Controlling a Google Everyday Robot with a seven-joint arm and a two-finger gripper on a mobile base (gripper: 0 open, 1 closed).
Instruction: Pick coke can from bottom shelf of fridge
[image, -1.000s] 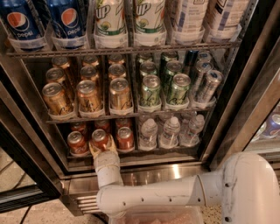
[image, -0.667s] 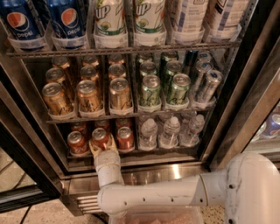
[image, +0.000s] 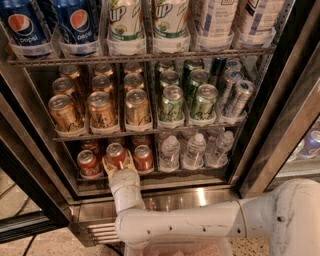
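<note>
Three red coke cans are at the front left of the fridge's bottom shelf (image: 165, 176): left (image: 87, 162), middle (image: 116, 153) and right (image: 143, 157), with more red cans behind them. My gripper (image: 118, 164) reaches in from below on a white arm (image: 180, 227). It sits right at the middle coke can, whose lower part it hides. The can is held upright just off the shelf.
Small water bottles (image: 194, 150) fill the right of the bottom shelf. Gold-bronze cans (image: 101, 111) and green cans (image: 171, 102) stand on the rack above, with Pepsi and 7UP bottles higher up. The black door frame (image: 280, 125) is on the right, and the steel base panel (image: 95, 232) is below.
</note>
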